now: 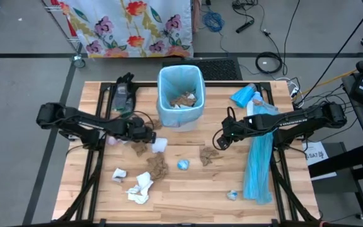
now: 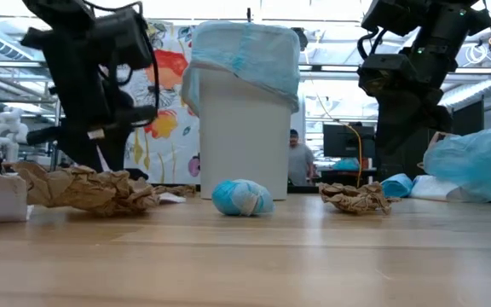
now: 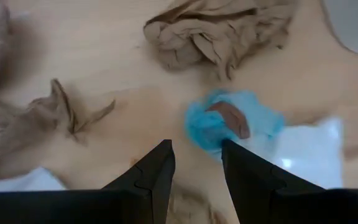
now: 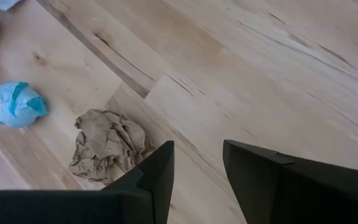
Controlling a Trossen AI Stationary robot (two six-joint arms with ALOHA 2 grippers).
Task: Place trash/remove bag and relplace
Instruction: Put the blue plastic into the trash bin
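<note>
Trash wads lie on the wooden table: brown paper (image 1: 157, 167), a blue ball (image 1: 183, 164), a brown wad (image 1: 207, 155), white tissue (image 1: 140, 188). The white bin (image 1: 180, 94), lined with a light-blue bag, holds some wads. My left gripper (image 1: 150, 135) is open over the table left of the bin's front. In its wrist view its fingertips (image 3: 196, 162) stand just short of a blue wad wrapped round a brown scrap (image 3: 232, 121). My right gripper (image 1: 219, 140) is open above bare wood (image 4: 197, 168), with the brown wad (image 4: 107, 146) beside it.
A long light-blue plastic strip (image 1: 258, 157) lies under the right arm and runs toward the near edge. More blue plastic (image 1: 243, 96) sits right of the bin. A black glove-like thing (image 1: 123, 91) lies left of the bin. Bare wood shows at the near edge.
</note>
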